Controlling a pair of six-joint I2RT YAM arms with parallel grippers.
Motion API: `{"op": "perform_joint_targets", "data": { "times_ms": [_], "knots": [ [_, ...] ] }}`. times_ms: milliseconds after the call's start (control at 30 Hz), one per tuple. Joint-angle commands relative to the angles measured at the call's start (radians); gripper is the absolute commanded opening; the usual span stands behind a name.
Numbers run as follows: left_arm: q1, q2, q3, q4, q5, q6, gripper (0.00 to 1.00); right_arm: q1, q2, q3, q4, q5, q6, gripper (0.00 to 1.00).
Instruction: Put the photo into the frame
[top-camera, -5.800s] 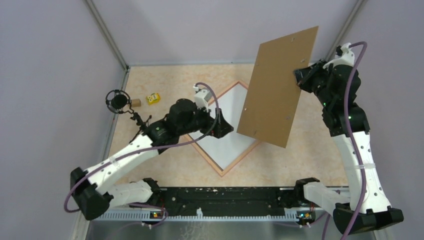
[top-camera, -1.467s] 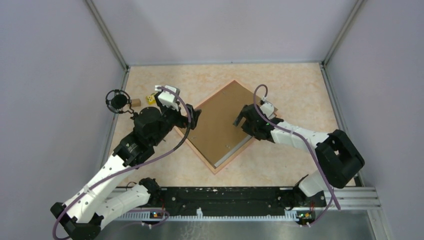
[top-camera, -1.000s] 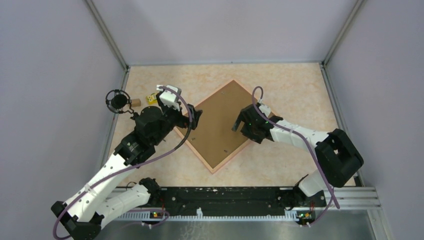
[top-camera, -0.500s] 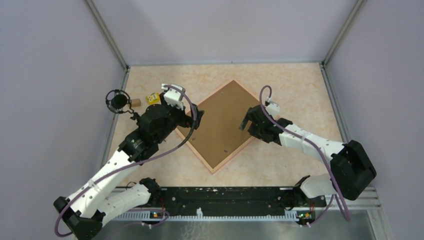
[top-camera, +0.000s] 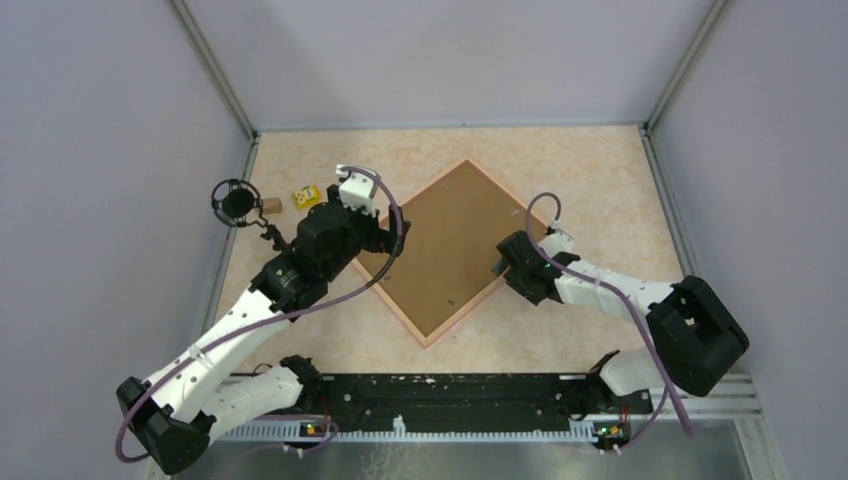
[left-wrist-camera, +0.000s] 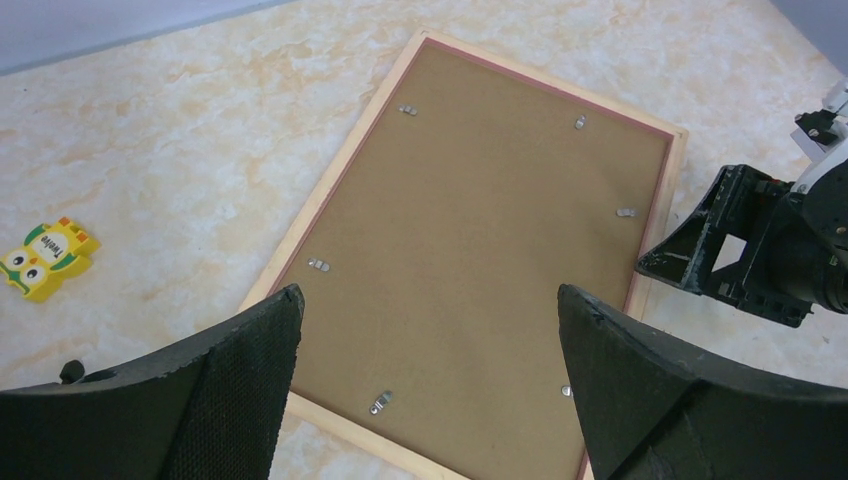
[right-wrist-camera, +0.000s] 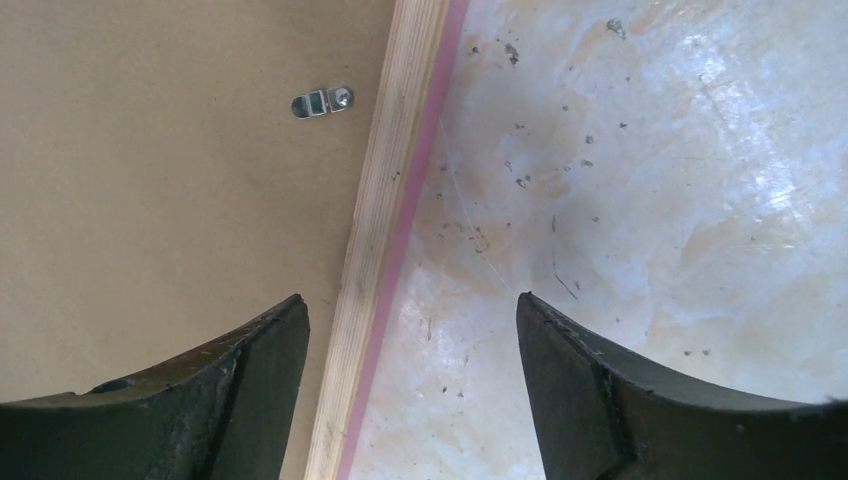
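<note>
The salmon-pink frame (top-camera: 505, 197) lies face down as a diamond in the middle of the table. A brown backing board (top-camera: 445, 250) fills it, with small metal clips (right-wrist-camera: 322, 102) along its edges. The photo is hidden under the board. My left gripper (top-camera: 395, 235) hovers open above the frame's left side; in the left wrist view its jaws (left-wrist-camera: 428, 300) span the board (left-wrist-camera: 480, 220) and the near rail (left-wrist-camera: 362, 438). My right gripper (top-camera: 498, 268) is low at the right edge and open (right-wrist-camera: 410, 300), one finger over the board (right-wrist-camera: 150, 200), the other over the table, the rail (right-wrist-camera: 380, 200) between them.
A yellow owl toy (top-camera: 306, 197) and a small brown block (top-camera: 271, 205) lie at the back left, beside a black round-mounted device (top-camera: 236, 203). Grey walls close in the table on three sides. The arms' base rail runs along the near edge.
The board, earlier held up by my right gripper, now lies in the frame over the photo's white back. In the last second my right gripper shifted to the right rail and its jaws narrowed.
</note>
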Motion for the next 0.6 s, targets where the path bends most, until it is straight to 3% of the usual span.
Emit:
{"op": "perform_joint_targets", "data": {
  "times_ms": [0, 300, 567],
  "knots": [
    [0.005, 0.01, 0.001, 0.018, -0.03, -0.001, 0.99, 0.001, 0.028, -0.01, 0.081, -0.01, 0.021, 0.73],
    [0.005, -0.001, 0.006, 0.015, -0.032, 0.005, 0.99, 0.007, 0.137, 0.014, 0.098, 0.004, 0.006, 0.62],
    [0.004, -0.015, 0.004, 0.019, -0.02, 0.007, 0.99, 0.008, 0.174, 0.035, 0.048, 0.015, -0.015, 0.39]
  ]
}}
